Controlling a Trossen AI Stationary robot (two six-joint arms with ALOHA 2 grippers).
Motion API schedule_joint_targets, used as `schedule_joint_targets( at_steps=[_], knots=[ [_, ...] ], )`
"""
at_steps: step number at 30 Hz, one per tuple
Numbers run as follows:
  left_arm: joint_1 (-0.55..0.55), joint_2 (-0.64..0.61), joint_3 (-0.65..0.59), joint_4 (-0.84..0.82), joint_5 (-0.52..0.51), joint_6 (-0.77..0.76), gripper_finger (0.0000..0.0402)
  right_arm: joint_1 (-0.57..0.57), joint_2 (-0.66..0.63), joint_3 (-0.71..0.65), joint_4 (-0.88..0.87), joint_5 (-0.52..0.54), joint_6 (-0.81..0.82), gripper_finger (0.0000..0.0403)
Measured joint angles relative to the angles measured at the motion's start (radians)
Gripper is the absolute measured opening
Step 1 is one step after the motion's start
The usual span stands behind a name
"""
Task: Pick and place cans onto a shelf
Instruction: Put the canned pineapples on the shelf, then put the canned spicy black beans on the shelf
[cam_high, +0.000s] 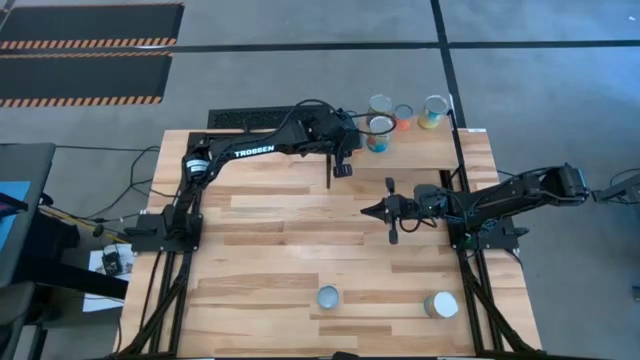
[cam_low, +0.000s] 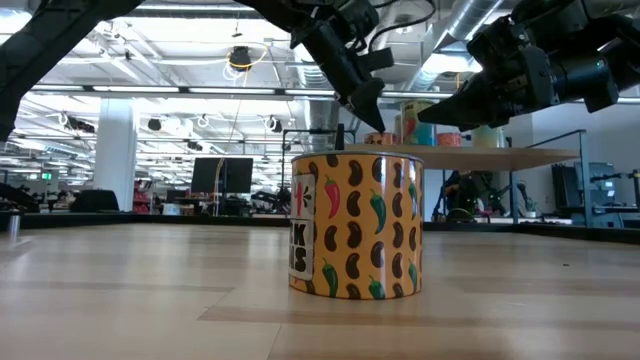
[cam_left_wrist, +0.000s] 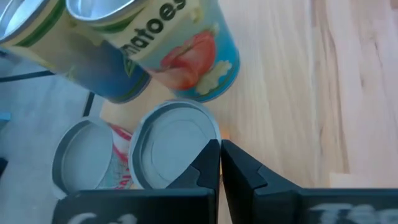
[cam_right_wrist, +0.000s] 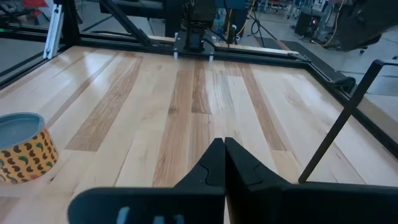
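The left gripper is held over the left end of the shelf, which lies at about one o'clock on the counter, and its jaws are pressed together with nothing between them, as is plain in the left wrist view. On the shelf four cans are seen from above: a tomato can with a blue and red label nearest the left gripper, a small orange can beside it, a pale can at the back left, and a yellow-green can toward the shelf's right end by the thin black post. In the left wrist view the tomato can is shown close ahead of the closed fingers, with silver can tops around it. The right gripper is held near the centre of the counter, at about three o'clock from the middle, pointing toward nine o'clock, and its jaws are likewise pressed together and empty. Two more cans stand near the six o'clock edge of the counter, well apart from both arms: a bean can patterned with beans and chillies, seen large in the low view, and a pale can to its right.
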Motion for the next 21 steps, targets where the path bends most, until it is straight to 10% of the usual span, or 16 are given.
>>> schedule_joint_targets(
  at_steps=[21],
  knots=[
    [0.004, -0.062, 0.000, -0.034, -0.023, -0.022, 0.0000, 0.006, 0.000, 0.000, 0.031, -0.001, -0.002, 0.0011]
  ],
)
